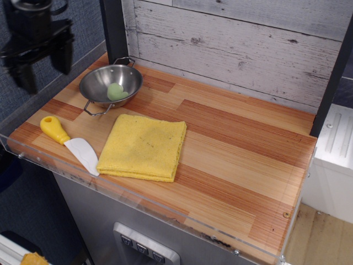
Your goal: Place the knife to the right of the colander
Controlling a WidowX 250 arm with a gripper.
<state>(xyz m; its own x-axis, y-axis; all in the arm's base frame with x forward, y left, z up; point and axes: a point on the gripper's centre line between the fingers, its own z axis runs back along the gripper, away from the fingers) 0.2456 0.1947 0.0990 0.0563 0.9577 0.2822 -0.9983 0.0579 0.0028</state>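
The knife (68, 142) lies flat at the front left of the wooden table, yellow handle to the back left, white blade toward the front edge. The colander (111, 84), a shiny steel bowl with wire loop handles, stands at the back left with a pale green ball (115, 91) inside. My black gripper (43, 70) hangs in the air at the far left, above the table's left edge, left of the colander and behind the knife. Its two fingers (62, 55) are spread apart and hold nothing.
A folded yellow cloth (144, 146) lies right of the knife and in front of the colander. A clear plastic rim (138, 201) runs along the table's front edge. A grey plank wall stands behind. A dark post (114, 30) rises behind the colander.
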